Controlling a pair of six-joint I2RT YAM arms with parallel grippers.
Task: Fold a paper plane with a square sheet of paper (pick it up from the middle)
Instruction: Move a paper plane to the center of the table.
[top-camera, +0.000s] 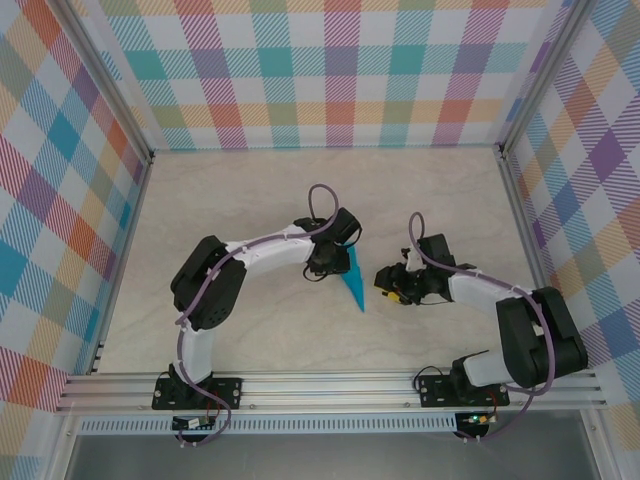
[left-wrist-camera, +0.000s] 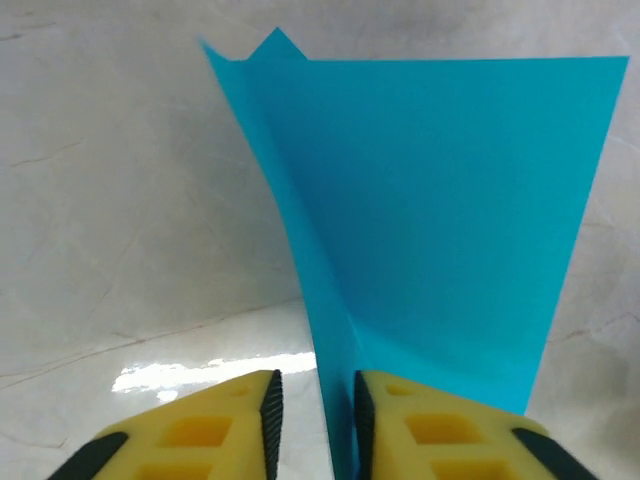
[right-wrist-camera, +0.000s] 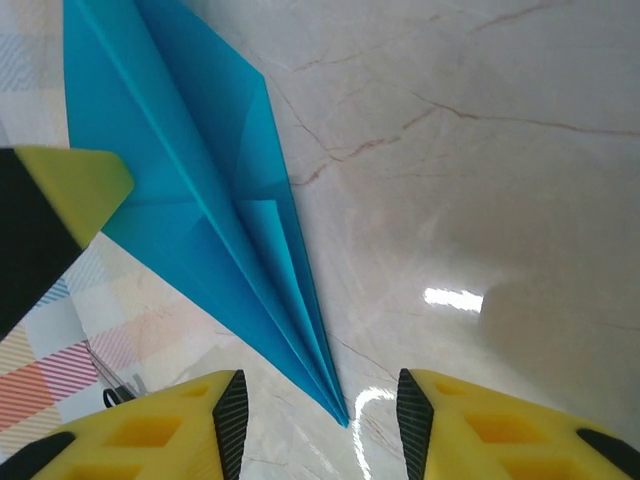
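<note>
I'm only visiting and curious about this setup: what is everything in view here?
paper plane: one, teal-blue, on the table between the grippers
table: one, pale marbled beige
walls: three, pastel plaid, around the table
rail: one, silver, near edge
left arm: one, white and black
right arm: one, white and black
left gripper: one, yellow, narrowly open astride the plane's fold
right gripper: one, yellow, open, facing the plane's tip

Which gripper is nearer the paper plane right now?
Left. The left gripper has its fingers straddling a fold of the paper plane. The right gripper is open just beside the plane, facing its pointed tip without touching it.
</note>
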